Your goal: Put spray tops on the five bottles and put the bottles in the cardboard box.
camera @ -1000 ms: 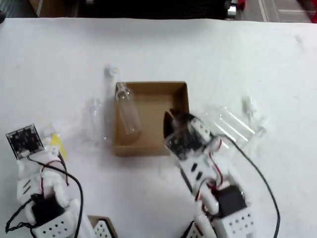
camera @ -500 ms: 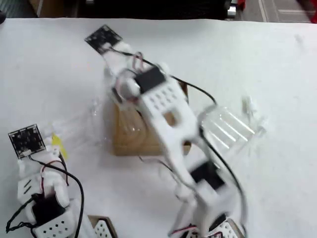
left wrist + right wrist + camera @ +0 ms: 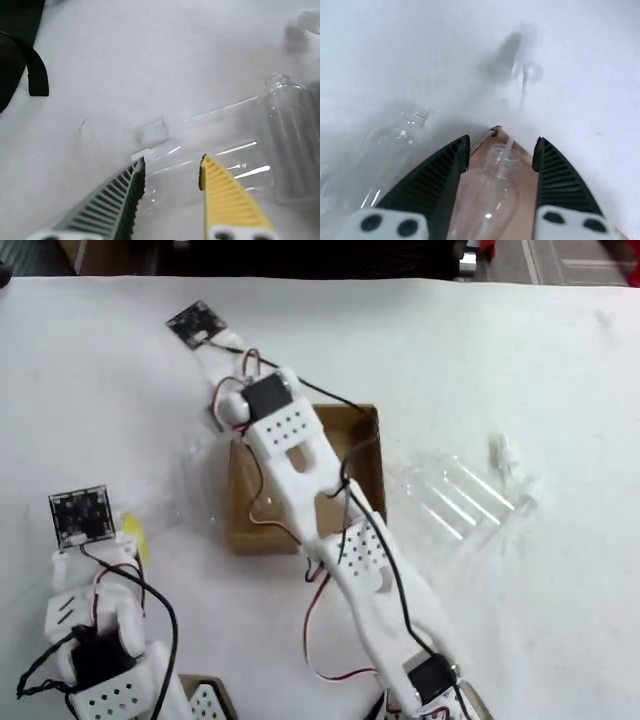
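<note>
Your right hand (image 3: 502, 142) is open over the bottle (image 3: 487, 200) in the box (image 3: 255, 540), so a crooked drop could bump it away.

Much of the cardboard box (image 3: 240, 528) under the right arm (image 3: 290, 435); nearby clear bottles (image 3: 455, 495) too faint for a count.

- No word, number, label or sign can be read on the cardboard box (image 3: 355, 418), the bottles (image 3: 458, 496) or the table (image 3: 480, 350).
- The near-left dark square board (image 3: 80, 517) has marks too small to read.
</note>
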{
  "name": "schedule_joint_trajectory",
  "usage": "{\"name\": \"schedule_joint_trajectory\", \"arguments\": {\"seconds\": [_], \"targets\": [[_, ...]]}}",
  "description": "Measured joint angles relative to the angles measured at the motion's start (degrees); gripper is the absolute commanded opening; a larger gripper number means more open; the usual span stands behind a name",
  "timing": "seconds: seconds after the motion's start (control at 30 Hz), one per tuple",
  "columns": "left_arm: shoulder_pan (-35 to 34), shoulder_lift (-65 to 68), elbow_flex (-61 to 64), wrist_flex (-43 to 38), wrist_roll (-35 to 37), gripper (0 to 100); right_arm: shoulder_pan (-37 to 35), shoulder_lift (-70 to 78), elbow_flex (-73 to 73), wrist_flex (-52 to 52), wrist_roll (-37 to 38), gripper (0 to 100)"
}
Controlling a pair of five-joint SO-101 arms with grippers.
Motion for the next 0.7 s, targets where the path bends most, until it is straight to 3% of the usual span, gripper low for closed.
{"name": "schedule_joint_trajectory", "arguments": {"seconds": [0.33, 0.53, 0.7], "targets": [[0.6, 0.0, 0.0, 0.0, -0.3, 17, 1.6, 0.1, 0.0, 0.6, 0.0, 18.2], [0.6, 0.0, 0.0, 0.0, -0.3, 17, 1.8, 1.2, 0.0, 2.4, 0.0, 5.7], [0.6, 0.0, 0.0, 0.0, -0.3, 17, 1.8, 1.2, -0.1, 3.8, 0.0, 1.9]]}}
